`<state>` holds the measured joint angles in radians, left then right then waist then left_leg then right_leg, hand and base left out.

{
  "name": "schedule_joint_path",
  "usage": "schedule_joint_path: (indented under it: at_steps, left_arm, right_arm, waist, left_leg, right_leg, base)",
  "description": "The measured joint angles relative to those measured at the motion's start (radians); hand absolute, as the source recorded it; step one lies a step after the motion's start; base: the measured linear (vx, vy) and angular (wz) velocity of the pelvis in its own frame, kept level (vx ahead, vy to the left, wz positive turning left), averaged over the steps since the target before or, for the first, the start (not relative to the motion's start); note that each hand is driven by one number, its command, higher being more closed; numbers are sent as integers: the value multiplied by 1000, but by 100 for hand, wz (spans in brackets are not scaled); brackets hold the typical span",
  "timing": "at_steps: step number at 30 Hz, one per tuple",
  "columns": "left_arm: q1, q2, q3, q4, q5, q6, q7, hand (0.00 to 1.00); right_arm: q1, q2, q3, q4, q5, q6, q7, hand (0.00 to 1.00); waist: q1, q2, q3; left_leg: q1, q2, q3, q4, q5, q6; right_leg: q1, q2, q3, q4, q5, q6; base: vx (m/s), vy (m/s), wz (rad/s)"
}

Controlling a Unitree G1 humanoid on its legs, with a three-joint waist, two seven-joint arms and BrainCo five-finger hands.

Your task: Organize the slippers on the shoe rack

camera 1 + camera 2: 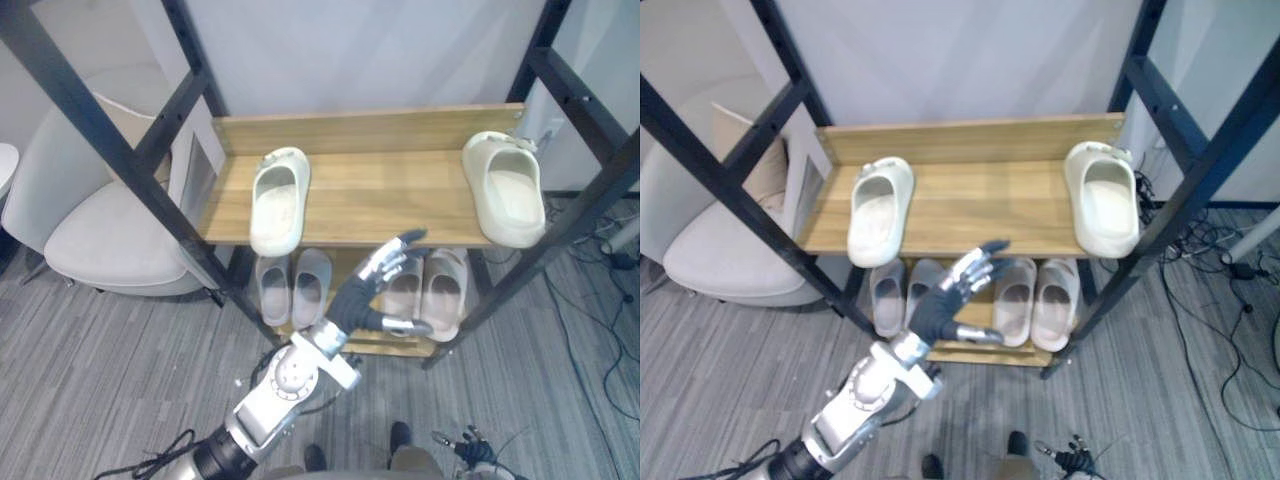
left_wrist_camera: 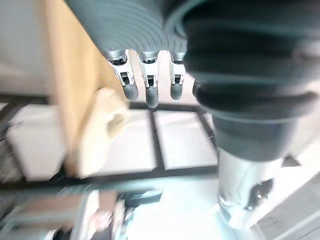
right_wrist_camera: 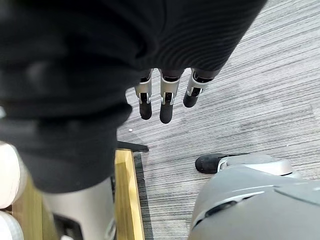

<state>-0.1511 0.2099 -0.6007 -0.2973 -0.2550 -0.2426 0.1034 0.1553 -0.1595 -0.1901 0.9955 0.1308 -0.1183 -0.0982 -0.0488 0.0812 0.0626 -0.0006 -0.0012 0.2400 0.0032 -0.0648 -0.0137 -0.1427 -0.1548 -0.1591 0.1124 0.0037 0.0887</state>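
Two cream slippers lie far apart on the rack's wooden top shelf: one slipper at the left front, the other slipper at the right end, both with heels toward me. My left hand is raised in front of the shelf's front edge, between the two, open with fingers spread and holding nothing. In the left wrist view its fingers hang straight beside the shelf edge and a cream slipper. My right hand hangs low over the floor, fingers straight and empty.
The lower shelf holds a grey pair and a beige pair of slippers. Black rack posts slant on both sides. A white chair stands to the left. Cables lie on the floor at the right.
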Motion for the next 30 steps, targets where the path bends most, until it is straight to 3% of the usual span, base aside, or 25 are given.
schedule_joint_path:
  at_steps: [7, 12, 16, 20, 25, 30]
  left_arm:
    - [-116, -9, 146, 48, 111, -8, 107, 0]
    - [-274, -7, 245, 247, 177, 17, 178, 0]
    - [-357, 52, 301, 441, 216, 56, 221, 0]
    - [-413, 124, 332, 589, 238, 90, 230, 0]
    - [-505, 180, 368, 729, 265, 99, 247, 0]
    - [-507, 207, 391, 747, 263, 103, 249, 0]
  right_arm:
    - [26, -1, 0, 0, -2, 1, 0, 0]
    - [26, -1, -3, 0, -2, 2, 0, 0]
    - [18, 0, -3, -3, -1, 3, 0, 0]
    - [15, 3, -5, -3, 0, 7, 0, 0]
    - [9, 3, -15, -3, 15, 7, 1, 0]
    - [11, 16, -28, -3, 29, 7, 1, 0]
  waist:
    - [0, -5, -16]
    - [-3, -10, -17]
    - [-16, -12, -17]
    - [-25, -21, -11]
    - [-26, -29, -6]
    - [-40, -31, -5]
  left_leg:
    - [1, 0, -1, 1, 0, 0]
    - [2, 0, -3, 1, 1, 1]
    - [1, 2, -3, -1, 2, 0]
    - [3, 6, -6, -1, 2, 0]
    - [9, 8, -4, -3, 2, -1]
    - [14, 9, 0, -15, 3, -4]
  right_leg:
    - [1, 0, 0, 2, 0, 0]
    - [3, 0, -3, 0, 1, -1]
    - [8, 4, -6, -16, 7, -5]
    - [25, 11, -18, -44, 18, -9]
    - [40, 15, -20, -68, 28, -9]
    - [40, 18, -15, -79, 30, -9]
  base:
    - [0, 0, 0]
    - [0, 0, 0]
    - [0, 0, 0]
    - [31, 11, 2]
    - [6, 8, 0]
    - [0, 6, -4]
